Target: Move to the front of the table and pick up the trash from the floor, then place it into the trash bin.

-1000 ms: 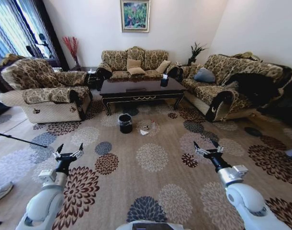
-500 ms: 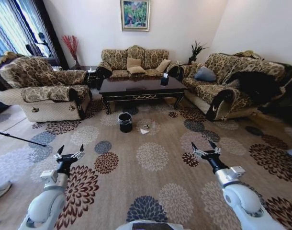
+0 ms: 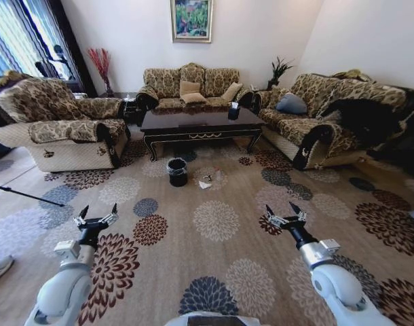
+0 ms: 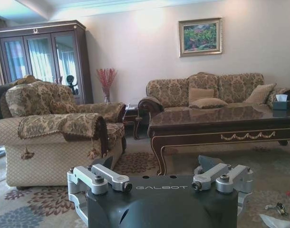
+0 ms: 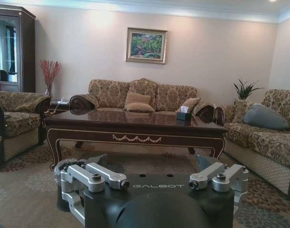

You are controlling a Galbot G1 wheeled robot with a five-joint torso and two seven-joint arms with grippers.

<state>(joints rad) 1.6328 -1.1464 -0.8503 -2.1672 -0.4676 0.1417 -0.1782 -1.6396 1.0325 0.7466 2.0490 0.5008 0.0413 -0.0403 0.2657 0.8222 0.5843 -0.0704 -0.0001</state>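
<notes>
The table [image 3: 201, 125] was seen at the far end of the carpet [image 3: 214, 265], ringed by a sofa [image 3: 191, 87] behind it, an armchair [image 3: 61, 122] at the robot's left and another sofa [image 3: 329, 112] at its right. A tissue box [image 3: 233, 114] stood on the tabletop near its right end. The bin [image 3: 177, 172] was set on the carpet just in front of the table, left of its middle. The trash [image 3: 205, 183] lay on the carpet just to the right of the bin, a white paper with small scraps beside it, not touching the bin.

Both arms were held low and forward, well short of the trash and the bin. The left gripper [image 3: 96, 218] was held above the carpet with its fingers spread wide and nothing between them. The right gripper [image 3: 285, 215] was likewise spread open and empty, above a dark flower in the carpet.
</notes>
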